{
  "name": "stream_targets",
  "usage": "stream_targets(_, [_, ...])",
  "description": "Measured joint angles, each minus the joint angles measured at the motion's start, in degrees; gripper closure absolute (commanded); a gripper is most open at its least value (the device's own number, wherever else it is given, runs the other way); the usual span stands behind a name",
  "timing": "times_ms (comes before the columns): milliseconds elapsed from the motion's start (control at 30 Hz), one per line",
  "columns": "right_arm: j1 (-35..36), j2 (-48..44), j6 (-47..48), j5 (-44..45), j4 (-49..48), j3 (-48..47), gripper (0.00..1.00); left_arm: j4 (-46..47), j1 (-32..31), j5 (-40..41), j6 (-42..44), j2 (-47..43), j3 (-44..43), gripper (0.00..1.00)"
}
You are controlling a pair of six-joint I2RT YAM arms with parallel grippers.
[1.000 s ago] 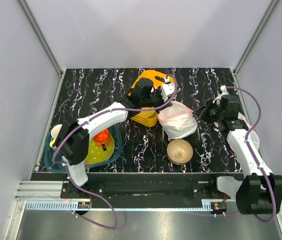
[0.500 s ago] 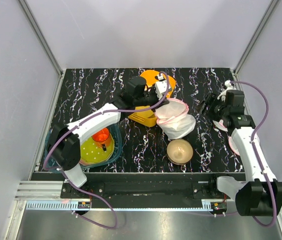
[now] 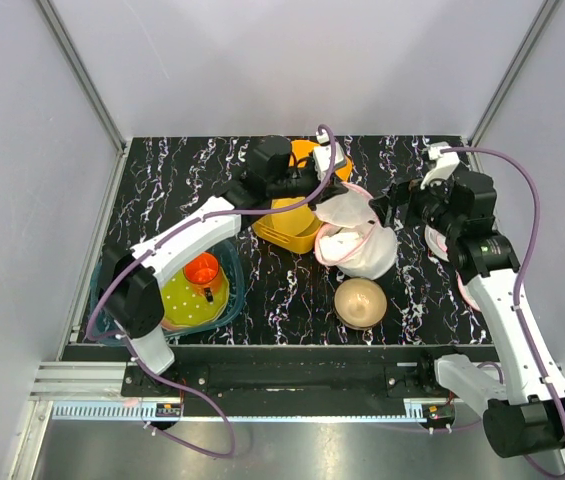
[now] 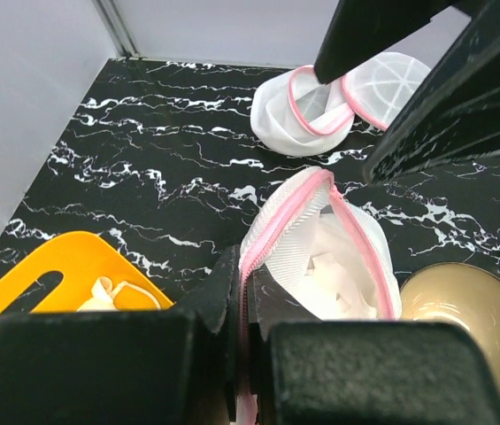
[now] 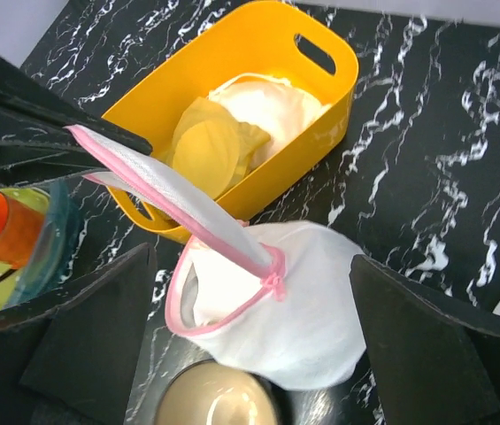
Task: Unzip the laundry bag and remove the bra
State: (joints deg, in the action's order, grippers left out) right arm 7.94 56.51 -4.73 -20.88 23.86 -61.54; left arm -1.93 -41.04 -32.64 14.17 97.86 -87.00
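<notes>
Far left: a teal tub (image 3: 234, 292) is sitting at the near-left corner of the tabletop (image 3: 172, 175), carrying a yellow-green plate (image 3: 184, 305) and an orange cup (image 3: 202, 270). The left arm is reaching over it toward centre.

Centre-left: a yellow basket (image 3: 280, 232) is lying just left of the laundry bag (image 3: 364, 252); I cannot tell whether they are touching. Pale cloth pieces are lying inside the basket.

The left gripper (image 3: 328, 193) is hanging above the basket's right end. Its fingers (image 4: 219, 297) are pinching narrow on the pink trim of the bag's flap lid (image 5: 165, 195), lifting the flap up and leftward off the body.

Centre: the bag body is resting on the tabletop with its mouth gaping, and white cloth (image 4: 329, 266) is showing inside. A tan bowl (image 3: 360, 300) is sitting just in front of it.

Right: the right gripper (image 3: 394, 207) is hovering just right of the bag, fingers spreading wide and gripping nothing. Pink-rimmed white discs (image 3: 438, 240) are lying further right, apart from the bag.
</notes>
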Motion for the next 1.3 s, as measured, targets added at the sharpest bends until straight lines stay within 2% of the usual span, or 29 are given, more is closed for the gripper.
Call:
stream_targets(200, [2.34,1.25,6.71,-1.25,-5.27,1.55,0.04,-2.34,0.00,-1.60,0.98,1.44,-2.29,1.00])
stream_targets(233, [3.10,1.95,7.43,-1.38,-5.77,1.55,0.07,-2.49,0.00,-1.77,1.01,1.57,-2.29,1.00])
stream_targets(300, [5.01,3.82,8.70,-1.46,-6.84,1.55,0.19,-2.54,-0.04,-2.05,1.03,1.79,-2.34,1.00])
stream_targets(367, [6.62,5.92,10.14,-1.29,-7.43,1.53,0.25,-2.60,-0.13,-2.34,0.98,2.23,-2.91,1.00])
stream_targets(467, [7.85,8.72,11.58,-1.22,-7.72,1.51,0.60,-2.71,-0.31,-2.71,0.96,2.71,-3.58,1.00])
stream_targets(500, [7.96,9.44,11.98,-1.22,-7.80,1.49,0.90,-2.71,-0.39,-2.75,0.96,2.78,-3.67,1.00])
stream_targets(533, [8.07,9.90,12.37,-1.14,-7.87,1.49,0.97,-2.71,-0.44,-2.78,0.96,2.78,-3.67,0.99])
stream_targets(600, [8.04,10.27,11.93,-0.83,-8.20,1.49,1.00,-2.58,-0.57,-2.49,0.70,2.82,-3.72,0.51])
stream_targets(633, [8.09,10.16,11.34,-0.31,-8.41,1.51,1.00,-2.08,-0.63,-1.86,0.04,2.91,-3.72,0.14])
stream_targets(667, [8.22,9.99,10.43,1.14,-8.72,1.64,1.00,-1.09,-0.66,-1.09,-1.49,3.17,-3.98,0.05])
stream_targets(700, [8.31,9.88,9.46,2.93,-9.22,1.79,1.00,-0.68,-0.68,0.37,-2.45,3.45,-4.42,0.01])
stream_targets(833, [8.15,8.98,2.56,8.31,-10.25,3.91,1.00,1.31,-0.76,7.50,-7.82,3.43,-4.09,0.01])
stream_targets(1033, [8.13,6.34,-8.72,11.43,-12.55,14.86,1.00,4.11,-0.57,16.09,-19.47,-1.86,6.58,0.01])
stream_targets(1167, [8.00,4.04,-15.39,14.01,-11.69,19.02,1.00,1.44,-1.09,16.33,-25.00,-4.13,9.94,0.01])
stream_targets(1300, [7.45,2.36,-20.65,16.02,-12.17,18.97,1.00,-0.33,-5.33,16.87,-27.43,-6.82,16.13,0.03])
